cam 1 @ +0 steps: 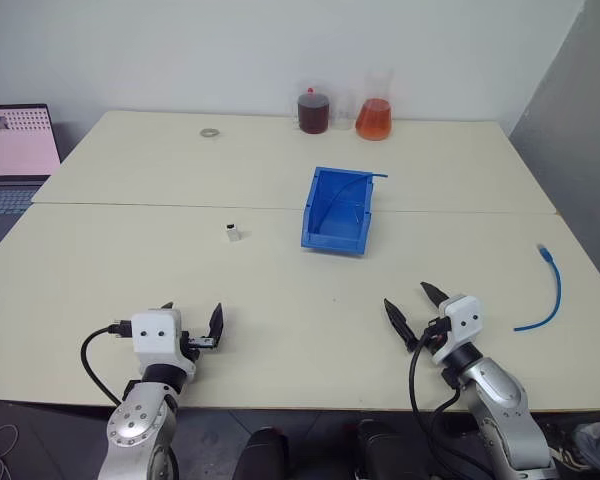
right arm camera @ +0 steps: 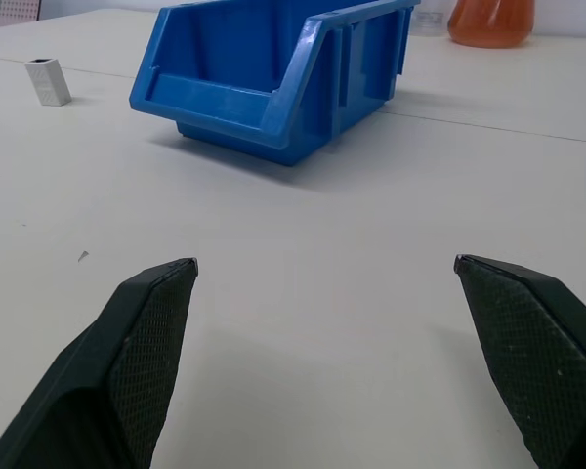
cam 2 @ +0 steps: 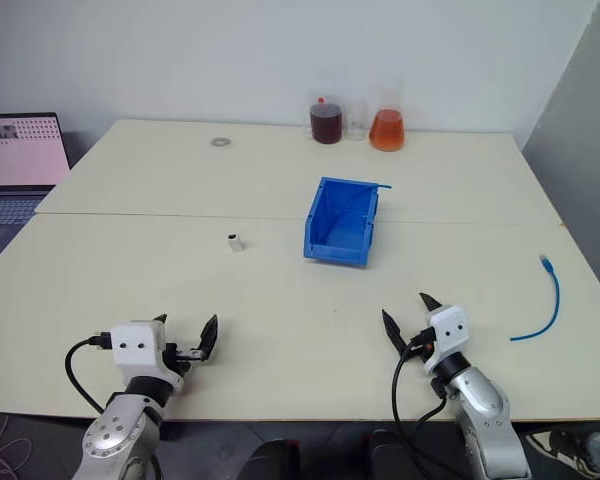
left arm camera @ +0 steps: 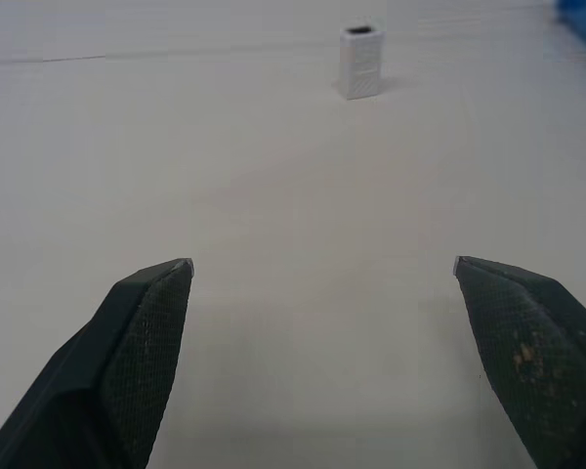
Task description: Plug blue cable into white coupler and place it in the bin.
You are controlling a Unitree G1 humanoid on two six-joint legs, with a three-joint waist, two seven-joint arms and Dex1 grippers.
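- Head camera: the blue bin (cam 1: 337,210) sits near the middle of the tabletop (cam 1: 280,290), its cut-down front facing the near edge. The white coupler (cam 1: 233,233) stands by itself to the left of the bin, apart from it. The blue cable (cam 1: 546,292) lies in a loose curve close to the right edge, well apart from both. At the far edge stand a jar of dark liquid (cam 1: 313,111) and a flask of orange liquid (cam 1: 374,117), with a small metal ring (cam 1: 210,132) further left. A laptop (cam 1: 15,150) sits off the left edge.
- Head camera, arms: the left gripper (cam 1: 192,328) hovers over the near left part of the tabletop, fingers spread and empty. The right gripper (cam 1: 414,308) hovers over the near right part, fingers likewise apart and holding nothing.
- Left wrist camera: the two black fingers (left arm camera: 127,362) stand wide apart above bare tabletop; the coupler (left arm camera: 360,62) is upright ahead of them, dark opening on top.
- Right wrist camera: the spread fingers (right arm camera: 137,362) point at the bin (right arm camera: 273,83), with the coupler (right arm camera: 48,81) beside it and the orange flask (right arm camera: 490,20) beyond.
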